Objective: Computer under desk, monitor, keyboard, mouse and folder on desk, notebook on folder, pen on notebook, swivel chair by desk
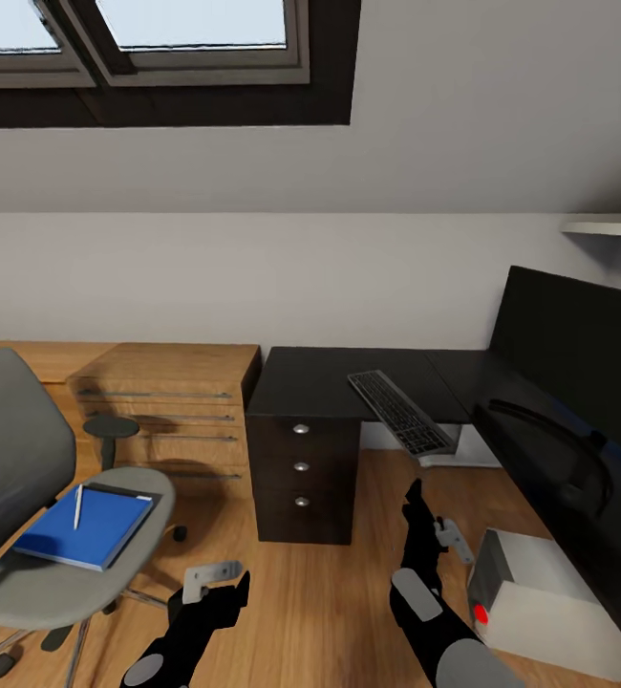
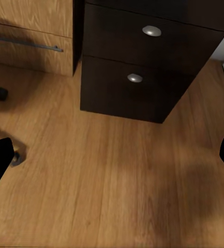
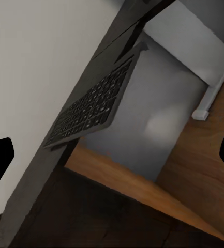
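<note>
The grey swivel chair (image 1: 24, 497) stands at the left, away from the desk. On its seat lies the blue folder (image 1: 86, 526) with the pale pen (image 1: 78, 505) on top. A thin grey strip along the folder's far edge may be the notebook; I cannot tell. The black desk (image 1: 320, 377) carries the keyboard (image 1: 398, 411) (image 3: 88, 108), whose near end overhangs the edge. The monitor (image 1: 578, 354) stands on the right wing. Under that wing, the pale computer (image 1: 549, 602) sits on the floor. The mouse is out of view. My left gripper (image 1: 223, 583) and right gripper (image 1: 430, 521) hang open and empty above the floor.
A low light-wood cabinet (image 1: 167, 401) runs along the wall behind the chair. The black drawer unit (image 1: 301, 468) (image 2: 143, 77) stands ahead of my left gripper. The desk's white leg (image 3: 215, 88) meets the wood floor (image 1: 330, 612) beyond my right gripper. A shelf (image 1: 616, 227) juts out at upper right.
</note>
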Available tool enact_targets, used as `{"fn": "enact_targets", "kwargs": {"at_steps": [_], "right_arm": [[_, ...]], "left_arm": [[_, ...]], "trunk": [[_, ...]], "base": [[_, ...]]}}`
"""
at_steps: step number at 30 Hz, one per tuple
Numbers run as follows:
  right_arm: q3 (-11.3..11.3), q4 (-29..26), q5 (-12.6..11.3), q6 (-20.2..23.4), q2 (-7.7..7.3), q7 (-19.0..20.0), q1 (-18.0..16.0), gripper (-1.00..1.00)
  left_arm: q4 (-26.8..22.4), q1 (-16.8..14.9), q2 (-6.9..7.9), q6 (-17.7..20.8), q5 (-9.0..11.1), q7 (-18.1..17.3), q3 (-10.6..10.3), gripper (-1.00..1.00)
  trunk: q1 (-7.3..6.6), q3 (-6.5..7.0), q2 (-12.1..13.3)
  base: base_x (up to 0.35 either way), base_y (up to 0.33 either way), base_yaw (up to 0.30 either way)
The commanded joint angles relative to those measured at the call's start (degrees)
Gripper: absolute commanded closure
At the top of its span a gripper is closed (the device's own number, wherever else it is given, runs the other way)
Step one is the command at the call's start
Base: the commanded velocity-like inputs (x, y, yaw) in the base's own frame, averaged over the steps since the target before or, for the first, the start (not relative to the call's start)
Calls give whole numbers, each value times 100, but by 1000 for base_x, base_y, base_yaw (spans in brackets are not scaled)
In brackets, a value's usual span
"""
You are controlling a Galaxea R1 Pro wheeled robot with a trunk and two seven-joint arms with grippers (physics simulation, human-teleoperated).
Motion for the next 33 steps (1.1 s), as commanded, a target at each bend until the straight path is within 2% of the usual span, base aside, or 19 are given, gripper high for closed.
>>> {"fn": "enact_targets", "kwargs": {"at_steps": [1, 3, 5, 6, 11, 13, 14, 16, 18, 19, 21, 23, 24, 25, 27, 28, 30, 31, 33], "right_arm": [[87, 454, 154, -13, 4, 328, 45, -100], [138, 710, 340, -28, 4, 469, 67, -100], [185, 1070, 672, -125, 4, 620, 89, -100], [239, 1449, 1291, -360, 4, 684, 105, -100], [343, 1554, 1548, -343, 4, 240, 109, -100], [511, 1546, 1670, -128, 4, -204, 110, -100], [679, 1505, 1796, 107, 4, -509, 110, -100], [858, 1397, 1934, 380, 4, -811, 110, -100], [1087, 1051, 2101, 842, 4, -1261, 110, -100], [1184, 724, 2171, 1195, 4, -1554, 111, -100], [1246, 376, 2218, 1606, 4, -1849, 115, -100], [1305, -139, 2265, 2432, 4, -2278, 132, -100], [1330, -477, 2292, 3159, 4, -2525, 143, -100], [1342, -647, 2306, 3564, -30, -2627, 147, -100], [1365, -1010, 2352, 4440, -165, -2789, 153, -100], [1384, -1418, 2421, 5353, -328, -2895, 157, -100], [1393, -1870, 2485, 6218, -504, -2963, 161, -100], [1399, -2333, 2532, 6956, -665, -3006, 175, -100], [1399, -2763, 2558, 7507, -802, -3034, 224, -100]], "left_arm": [[14, -1, 1, 17, 56, 55, -4, -100], [20, -1, 1, 17, 55, 57, -3, -100], [25, -1, 0, 17, 54, 59, -2, -100], [20, -1, -4, 17, 46, 59, -8, -100], [13, -1, -5, 22, 45, 59, -10, -100], [5, -1, -5, 26, 44, 60, -10, -100], [1, -1, -5, 29, 44, 58, -10, -100], [-1, -1, -5, 31, 44, 56, -10, -100], [-3, -1, -5, 33, 44, 56, -10, -100], [-4, -1, -5, 34, 44, 56, -10, -100], [-4, -1, -5, 34, 44, 54, -10, -100], [-5, -1, -5, 38, 44, 54, -10, -100], [-5, -1, -7, 40, 44, 55, -10, -100], [-3, -1, -8, 40, 44, 56, -10, -100], [-1, -1, -10, 42, 44, 56, -10, -100], [1, -1, -12, 42, 44, 54, -10, -100], [2, -1, -14, 43, 44, 53, -12, -100], [2, -1, -17, 43, 44, 53, -14, -100], [3, -1, -19, 43, 44, 52, -18, -100]], "trunk": [[-23, 14, 39], [-67, 50, 119], [-111, 86, 199], [-133, 104, 239], [-242, 194, 440], [-286, 230, 520], [-308, 248, 560], [-352, 283, 640], [-396, 319, 721], [-418, 337, 761], [-462, 373, 841], [-506, 409, 921], [-528, 427, 961], [-550, 445, 1001], [-594, 481, 1081], [-616, 499, 1122], [-660, 535, 1202], [-682, 553, 1242], [-726, 589, 1322]], "base": [[0, 0, 0], [0, 0, 0], [0, 0, 0], [0, 0, 0], [0, 0, 0], [0, 0, 0], [0, 0, 0], [0, 0, 0], [0, 0, 0], [0, 0, 0], [0, 0, 0], [0, 0, 0], [0, 0, 0], [0, 0, 0], [0, 0, 0], [0, 0, 0], [0, 0, 0], [0, 0, 0], [0, 0, 0]]}}
